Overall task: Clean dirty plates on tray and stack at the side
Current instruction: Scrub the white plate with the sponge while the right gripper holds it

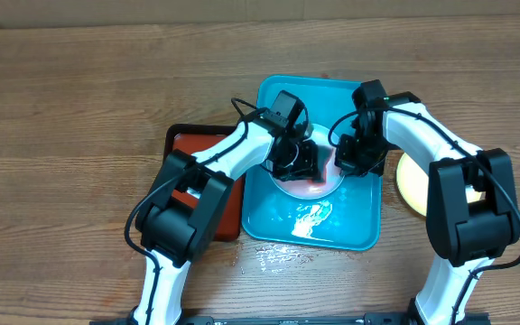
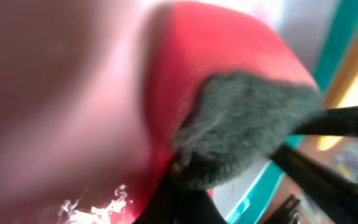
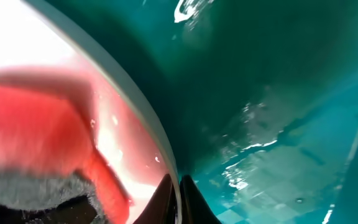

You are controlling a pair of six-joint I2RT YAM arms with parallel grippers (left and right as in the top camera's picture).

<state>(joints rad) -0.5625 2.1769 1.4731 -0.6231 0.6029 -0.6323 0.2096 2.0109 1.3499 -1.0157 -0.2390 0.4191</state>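
Worktop: brown wood-grain boards (image 1: 79, 108) fill the overhead view, with a paler band along the far edge.
Spill: a small glinting wet patch (image 1: 283, 257) lies on the worktop, just in front of the tray's near edge.
Red tray: flat, black-rimmed and smaller (image 1: 208, 149), it sits just left of the teal one; the left arm covers much of it.
Tray: glossy teal plastic (image 1: 359, 226) with rounded corners and a raised rim, at the middle of the worktop; water shines on its near half.
Plate: round and shallow with a pale rim (image 1: 319, 188), it lies inside the tray towards the far half. Its whitish centre is smeared pink, and both arms hide most of it.
Right gripper: it stands at the plate's right edge (image 1: 348, 161). In the wrist view the dark jaws are narrow, with the plate's rim pinched between them.
Left gripper: it is over the plate's left part (image 1: 298, 164). Through heavy blur, the jaws appear closed on the sponge.
Sponge: soft red foam (image 2: 229, 56) with a fuzzy dark-grey scouring face, pressed on the plate's centre.
Second plate: yellowish and round (image 1: 409, 185), it rests on the worktop just right of the tray, half hidden behind the right arm.
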